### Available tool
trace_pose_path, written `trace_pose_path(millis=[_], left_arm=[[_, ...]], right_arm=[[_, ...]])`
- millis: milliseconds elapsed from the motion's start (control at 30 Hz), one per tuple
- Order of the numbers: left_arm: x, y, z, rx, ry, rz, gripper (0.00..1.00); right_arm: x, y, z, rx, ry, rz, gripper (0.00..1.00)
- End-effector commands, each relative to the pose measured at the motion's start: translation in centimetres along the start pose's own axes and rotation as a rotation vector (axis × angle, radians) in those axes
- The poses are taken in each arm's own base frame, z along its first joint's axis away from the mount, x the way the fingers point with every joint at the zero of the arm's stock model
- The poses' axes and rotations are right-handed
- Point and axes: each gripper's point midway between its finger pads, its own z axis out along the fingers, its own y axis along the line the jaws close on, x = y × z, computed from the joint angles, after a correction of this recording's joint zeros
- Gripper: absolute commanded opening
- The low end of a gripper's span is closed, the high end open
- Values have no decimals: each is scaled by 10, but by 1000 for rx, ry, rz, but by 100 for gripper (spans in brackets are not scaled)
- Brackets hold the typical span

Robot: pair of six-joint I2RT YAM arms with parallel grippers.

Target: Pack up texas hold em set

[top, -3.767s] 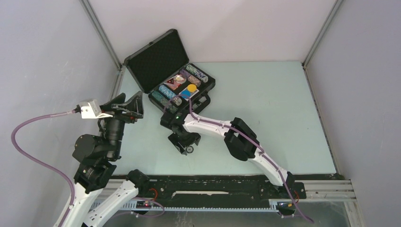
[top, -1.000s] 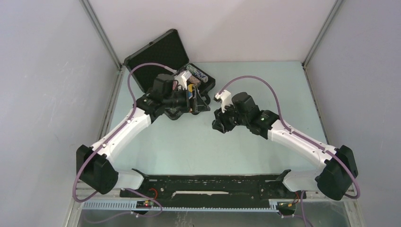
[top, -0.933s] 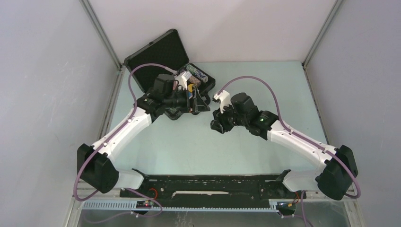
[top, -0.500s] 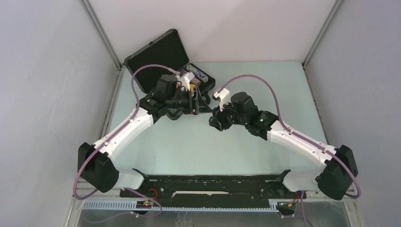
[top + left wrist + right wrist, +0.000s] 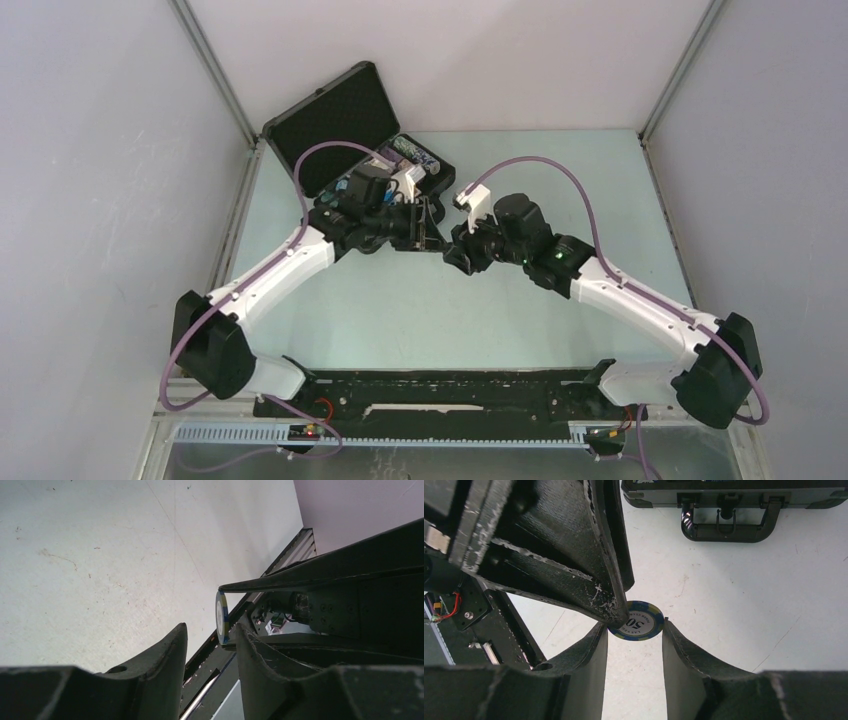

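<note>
One chip (image 5: pixel 636 626): blue face, yellow rim blocks, "50" printed in the centre. The right gripper (image 5: pixel 634 632) clamps it across its diameter, rim against both fingers, so the left wrist cam sees it edge-on. The left gripper (image 5: pixel 210 630) is at a narrow gap, not closed. The chip sits inside that gap, nearer one finger, with a sliver of space on that side and a wider gap on the other. It's held off the table (image 5: pixel 600 200), just in front of the handle (image 5: pixel 724 527) side of the open case (image 5: pixel 330 125). Count: one chip in the grippers, one case, two grippers. Case contents are mostly hidden by the left arm.
</note>
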Motion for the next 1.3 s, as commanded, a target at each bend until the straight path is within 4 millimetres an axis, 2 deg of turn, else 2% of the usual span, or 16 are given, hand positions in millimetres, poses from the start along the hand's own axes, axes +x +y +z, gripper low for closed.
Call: trace_pose_path(millis=[0, 167, 267, 333, 400, 433, 533, 600, 700, 767, 833, 900, 967, 1067, 1267], left_arm=[[-11, -17, -2, 30, -16, 66, 44], [-7, -21, 1, 39, -3, 80, 34], [-7, -24, 0, 53, -2, 92, 24], [-9, -25, -2, 47, -16, 103, 13], [-13, -23, -5, 28, -40, 122, 1], [-14, -22, -7, 16, -53, 133, 0], [-22, -24, -18, -5, -112, 174, 0], [-30, -22, -27, -36, -162, 202, 0], [-49, -4, -46, -153, -266, 247, 0], [-62, 6, -62, -217, -330, 278, 0], [-74, 15, -82, -275, -393, 314, 0], [-79, 21, -93, -319, -428, 381, 0], [-79, 27, -92, -337, -434, 410, 0], [-75, 39, -74, -337, -396, 413, 0], [-64, 98, -37, -498, -210, 416, 0]], right_arm=[[-19, 3, -10, -7, -72, -37, 41], [-17, 3, -7, -6, -64, -35, 41], [-15, 4, -4, -7, -58, -37, 41], [-15, 4, -3, -4, -57, -37, 44], [-15, 4, -2, 5, -58, -38, 51], [-15, 3, -1, 12, -59, -41, 57], [-20, -2, 3, 27, -79, -69, 87], [-32, -8, 6, 44, -133, -104, 99], [-69, -14, 5, 60, -276, -146, 100], [-95, -26, 2, 105, -381, -149, 100], [-115, -43, 0, 162, -471, -121, 100], [-120, -58, 2, 189, -535, -80, 100], [-118, -68, 2, 170, -607, -46, 100], [-94, -73, 3, 82, -624, 18, 100], [-73, -88, -1, 121, -564, 6, 100]])
